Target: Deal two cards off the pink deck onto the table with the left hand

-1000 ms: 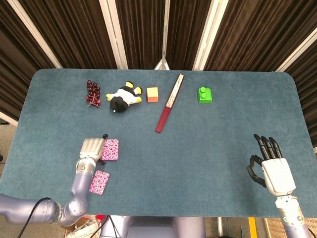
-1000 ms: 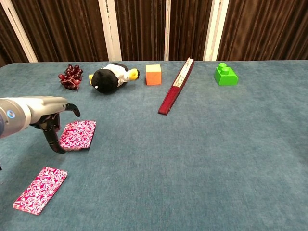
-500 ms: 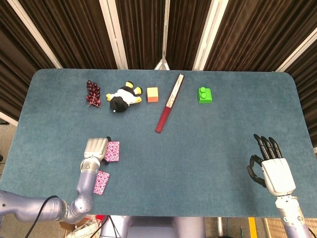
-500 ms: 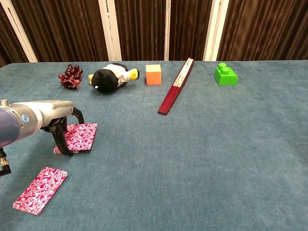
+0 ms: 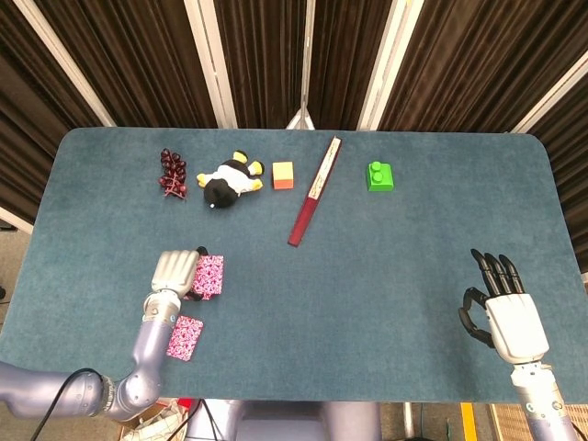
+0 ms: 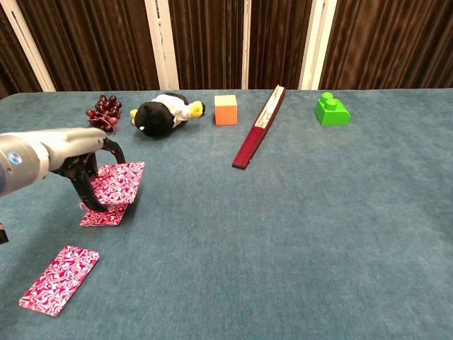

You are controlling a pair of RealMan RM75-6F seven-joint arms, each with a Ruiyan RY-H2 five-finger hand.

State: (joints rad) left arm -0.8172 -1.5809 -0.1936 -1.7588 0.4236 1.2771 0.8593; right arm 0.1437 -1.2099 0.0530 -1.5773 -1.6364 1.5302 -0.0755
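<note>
The pink patterned deck (image 6: 105,215) lies on the blue table (image 6: 297,227) at the near left. Just above it a pink card (image 6: 119,180) hangs raised and tilted, pinched by my left hand (image 6: 79,154). In the head view the left hand (image 5: 175,273) covers the left edge of the card and deck (image 5: 209,276), which overlap there. One dealt pink card (image 6: 59,278) lies flat nearer the front edge, also visible in the head view as the dealt card (image 5: 185,337). My right hand (image 5: 504,315) hovers at the front right, fingers apart, holding nothing.
Along the back of the table sit dark grapes (image 6: 103,112), a black and white plush penguin (image 6: 163,113), an orange cube (image 6: 226,110), a closed dark red fan (image 6: 257,129) and a green brick (image 6: 331,110).
My left hand has closed on the deck's top card and lifted it, so the deck now shows beneath it. The right hand and the dealt card have not moved.
</note>
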